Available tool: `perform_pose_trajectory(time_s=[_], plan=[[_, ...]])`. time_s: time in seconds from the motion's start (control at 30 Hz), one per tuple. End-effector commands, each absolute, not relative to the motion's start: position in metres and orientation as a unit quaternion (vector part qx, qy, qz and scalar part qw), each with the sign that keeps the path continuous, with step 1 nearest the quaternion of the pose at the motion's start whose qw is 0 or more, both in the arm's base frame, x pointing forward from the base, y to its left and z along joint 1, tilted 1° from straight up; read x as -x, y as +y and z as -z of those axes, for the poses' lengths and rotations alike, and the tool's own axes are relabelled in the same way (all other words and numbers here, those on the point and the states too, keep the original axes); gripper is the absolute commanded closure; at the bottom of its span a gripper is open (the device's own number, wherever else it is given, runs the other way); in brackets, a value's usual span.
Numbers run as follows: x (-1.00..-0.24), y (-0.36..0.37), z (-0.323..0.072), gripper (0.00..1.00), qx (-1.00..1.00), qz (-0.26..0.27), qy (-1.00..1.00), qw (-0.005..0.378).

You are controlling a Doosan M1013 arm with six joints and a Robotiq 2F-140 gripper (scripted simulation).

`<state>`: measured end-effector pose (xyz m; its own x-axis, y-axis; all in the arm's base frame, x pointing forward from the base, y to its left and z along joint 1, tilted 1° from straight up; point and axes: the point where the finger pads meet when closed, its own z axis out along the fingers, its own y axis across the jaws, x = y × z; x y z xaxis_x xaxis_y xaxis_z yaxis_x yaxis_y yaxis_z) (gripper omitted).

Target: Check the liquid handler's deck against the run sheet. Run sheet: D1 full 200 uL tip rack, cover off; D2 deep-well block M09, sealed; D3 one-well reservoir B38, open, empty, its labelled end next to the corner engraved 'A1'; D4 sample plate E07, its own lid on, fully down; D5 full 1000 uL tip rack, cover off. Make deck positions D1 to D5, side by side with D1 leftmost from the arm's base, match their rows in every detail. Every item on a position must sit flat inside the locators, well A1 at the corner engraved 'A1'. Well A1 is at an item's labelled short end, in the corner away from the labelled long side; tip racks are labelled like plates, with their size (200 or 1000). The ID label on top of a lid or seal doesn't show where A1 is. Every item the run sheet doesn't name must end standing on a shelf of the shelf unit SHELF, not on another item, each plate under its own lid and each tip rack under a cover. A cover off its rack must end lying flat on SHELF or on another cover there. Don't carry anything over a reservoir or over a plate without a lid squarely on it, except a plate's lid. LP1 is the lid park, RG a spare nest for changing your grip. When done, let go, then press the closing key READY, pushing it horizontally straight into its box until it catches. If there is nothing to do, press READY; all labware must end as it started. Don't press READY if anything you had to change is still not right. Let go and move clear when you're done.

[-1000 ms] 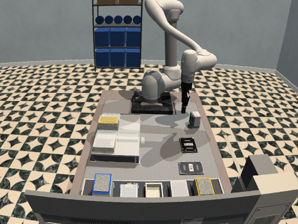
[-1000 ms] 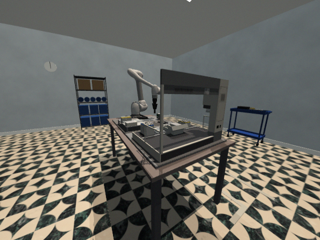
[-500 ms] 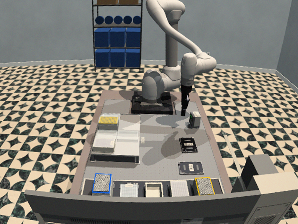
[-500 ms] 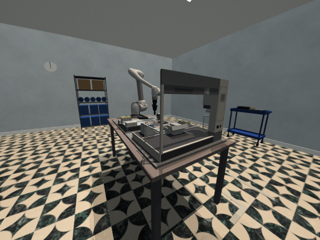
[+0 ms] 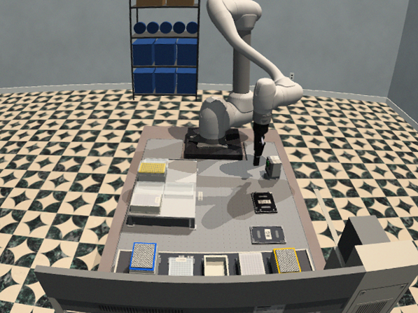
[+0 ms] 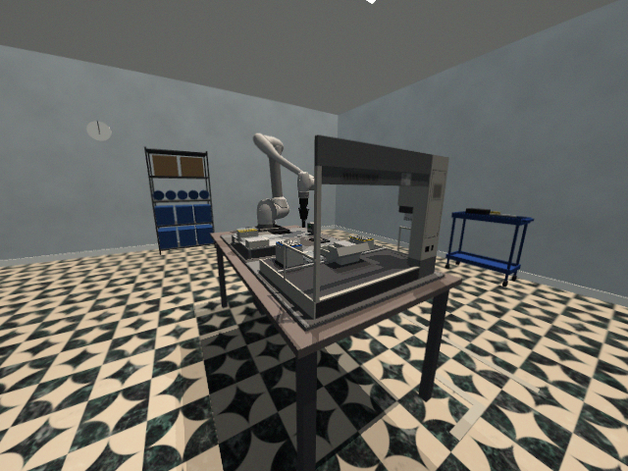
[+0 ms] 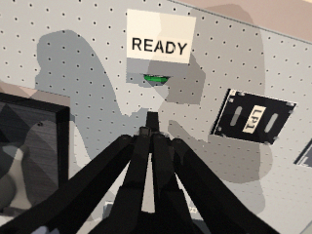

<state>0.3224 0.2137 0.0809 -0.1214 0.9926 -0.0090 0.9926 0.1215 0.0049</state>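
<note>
My gripper [image 5: 256, 160] [image 6: 303, 220] [image 7: 151, 120] is shut and holds nothing. It points down over the table, close beside the READY box [image 5: 274, 166] [image 7: 159, 45]. In the wrist view the green READY key [image 7: 156, 78] shows on the box's near face, a short way ahead of my fingertips. Along the deck row stand a yellow-rimmed tip rack [image 5: 286, 260], a white sealed block [image 5: 251, 263], an open cream reservoir [image 5: 215, 265], a clear plate [image 5: 180, 266] and a blue-rimmed tip rack [image 5: 143, 255].
The lid park LP1 [image 5: 263, 204] [image 7: 253, 117] and the spare nest RG [image 5: 264, 236] lie between the box and the deck. The shelf unit SHELF [image 5: 179, 212] on the left carries a yellow tip rack [image 5: 152, 167] and other labware. The arm's black base plate [image 7: 29, 141] is close by.
</note>
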Motion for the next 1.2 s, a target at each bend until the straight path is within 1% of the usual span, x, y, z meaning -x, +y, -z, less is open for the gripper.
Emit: perform_pose_trajectory(time_s=[0.0,0.57,0.87,1.17], plan=[[-0.323,0.214,-0.076,0.9,-0.663,0.001,0.749,0.005],[-0.323,0.214,-0.051,0.9,-0.663,0.001,0.749,0.005],[-0.323,0.214,-0.051,0.9,-0.663,0.001,0.749,0.005],[-0.321,0.229,-0.051,0.9,-0.663,0.001,0.749,0.005]])
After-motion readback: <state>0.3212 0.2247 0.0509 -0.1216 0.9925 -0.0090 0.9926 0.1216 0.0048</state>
